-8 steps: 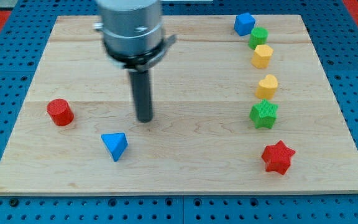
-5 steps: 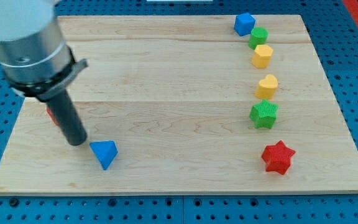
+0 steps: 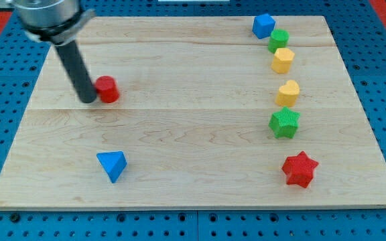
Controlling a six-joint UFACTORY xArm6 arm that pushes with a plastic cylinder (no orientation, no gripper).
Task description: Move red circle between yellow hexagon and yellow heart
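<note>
Blue pegboard is showing all around the pale wooden counter [image 3: 193, 134] you are working over. At the upper left of the frame your tool, a plain rod with nothing to open or grasp, is resting my tip [image 3: 88, 100] against the left side of the red circle [image 3: 106, 89]. You are at the pushing step, by my reading; the circle is lying far from its goal. Next you are needing a long, straight shove rightward, steering slightly upward. Below, the blue pyramid-like block [image 3: 112, 165] is sitting clear of that path. At the right, the gap between the yellow hexagon [image 3: 282, 60] and the yellow heart [image 3: 288, 93] is looking narrow, so aim carefully. The green blocks, blue cube and red star are lying outside the lane.
</note>
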